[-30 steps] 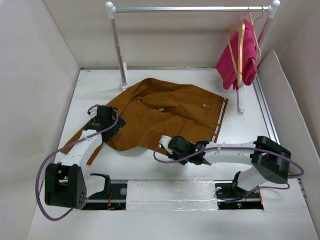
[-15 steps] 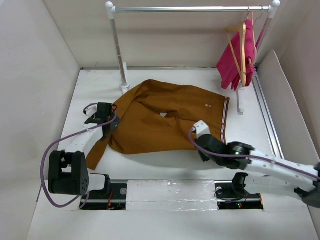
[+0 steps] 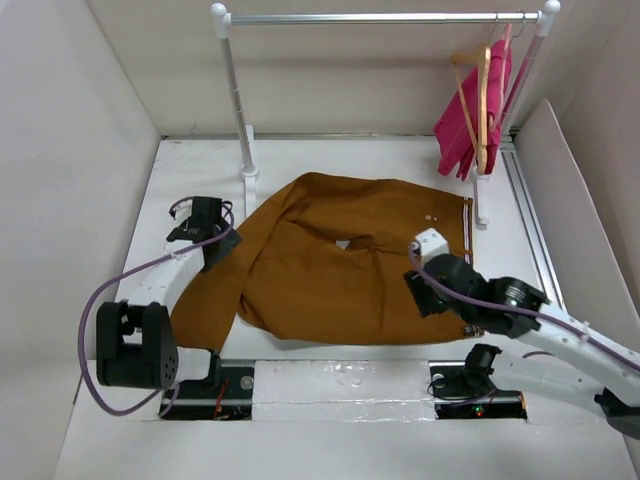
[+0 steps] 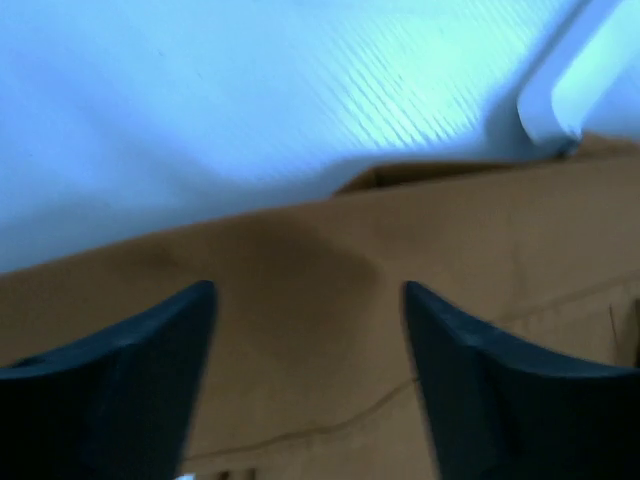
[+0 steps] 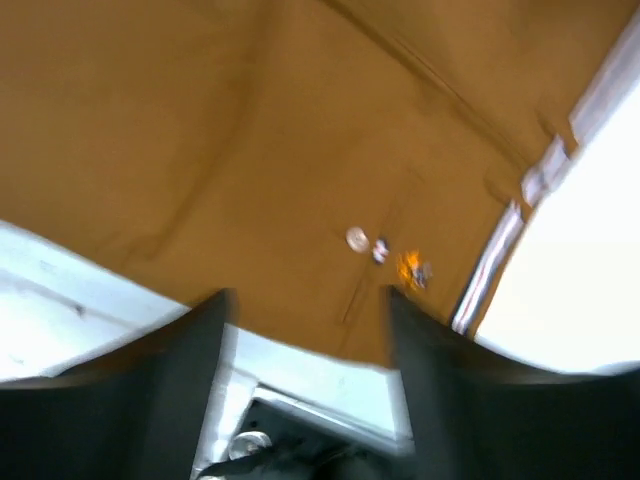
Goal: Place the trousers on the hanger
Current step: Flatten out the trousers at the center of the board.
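Note:
The rust-brown trousers [image 3: 330, 265] lie spread flat on the table, with the pale striped waistband [image 3: 467, 225] at the right and small light buttons [image 5: 357, 239] near it. The tan wooden hanger [image 3: 482, 100] hangs on the rail at the back right, against a pink garment. My left gripper [image 3: 218, 240] is open over the trousers' left edge, with brown cloth below its jaws [image 4: 308, 300]. My right gripper [image 3: 422, 292] is open and empty above the cloth's near right edge [image 5: 308, 300].
A white-and-silver clothes rail [image 3: 380, 17] spans the back; its left foot [image 3: 250, 178] stands near the trousers' far left edge, and its right post [image 3: 482, 200] stands beside the waistband. A bright pink garment [image 3: 462, 125] hangs on it. White walls close in both sides.
My right arm has swung right and toward the waistband. The trousers have slid right and nearer and now lie wider and flatter. My left gripper has barely moved.

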Controlling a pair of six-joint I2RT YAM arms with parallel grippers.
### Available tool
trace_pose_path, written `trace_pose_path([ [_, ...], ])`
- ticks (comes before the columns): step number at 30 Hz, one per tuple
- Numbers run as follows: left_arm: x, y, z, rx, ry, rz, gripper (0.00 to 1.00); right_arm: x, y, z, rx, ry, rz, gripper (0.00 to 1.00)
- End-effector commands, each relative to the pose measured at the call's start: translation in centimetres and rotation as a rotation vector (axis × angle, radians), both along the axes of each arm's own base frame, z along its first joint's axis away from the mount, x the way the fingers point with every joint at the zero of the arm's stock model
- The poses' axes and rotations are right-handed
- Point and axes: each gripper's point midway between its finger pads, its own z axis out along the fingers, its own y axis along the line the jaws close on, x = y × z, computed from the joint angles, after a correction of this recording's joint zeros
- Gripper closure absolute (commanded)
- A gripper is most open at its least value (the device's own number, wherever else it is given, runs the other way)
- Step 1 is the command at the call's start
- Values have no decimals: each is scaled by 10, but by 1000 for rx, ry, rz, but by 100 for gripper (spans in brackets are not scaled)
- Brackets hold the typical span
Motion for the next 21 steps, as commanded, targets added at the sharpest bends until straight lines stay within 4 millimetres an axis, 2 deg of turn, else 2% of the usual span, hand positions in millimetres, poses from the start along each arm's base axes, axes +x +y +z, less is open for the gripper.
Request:
trace_pose_path([
  [1,-17,-28,27,-61,-41,-141,36,19,74,17,3,-68,349,41],
  [2,-23,-41,32,-50,-57,-213,40,22,97,30,-1,-117,441,60],
  [3,-27,-45,38,-46,-73,-236,47,23,112,31,-9,-126,491,91],
  [4,-32,-47,49,-44,-106,-249,52,24,128,32,-9,-134,543,97],
  [5,-34,-45,53,-38,-113,-251,52,21,164,30,11,-152,662,100],
  [7,-37,-34,65,4,-127,-216,52,14,207,39,88,-177,789,96],
  [8,-29,-29,84,9,-178,-190,51,21,238,39,136,-212,827,89],
  [9,-21,-27,102,14,-239,-177,50,20,259,44,180,-234,856,70],
  [10,-15,-21,124,10,-300,-153,48,8,282,45,251,-209,952,60],
  [11,-5,-23,168,-1,-408,-145,47,9,302,50,290,-236,991,53],
  [12,-1,-20,192,5,-466,-126,47,15,325,37,284,-208,1021,44],
  [13,1,-17,222,4,-537,-106,47,17,337,32,285,-200,1035,40],
  [14,0,-15,265,1,-638,-91,47,13,350,25,292,-182,1068,39],
  [15,0,-13,291,0,-711,-79,47,15,364,-5,266,-122,1088,39],
  [16,-4,-12,313,0,-770,-84,47,9,383,7,310,-125,1137,39],
  [17,-9,-12,346,-10,-850,-85,47,3,393,1,309,-104,1167,39],
  [18,-12,-15,361,-26,-886,-101,47,-3,403,-1,311,-91,1199,40],
  [19,-13,-18,370,-36,-906,-116,46,-17,417,-22,289,-48,1241,40],
  [20,-17,-21,390,-40,-943,-136,46,-24,430,-12,296,-65,1280,40],
  [21,-18,-26,391,-52,-931,-171,46,-30,438,-14,285,-73,1305,40],
])
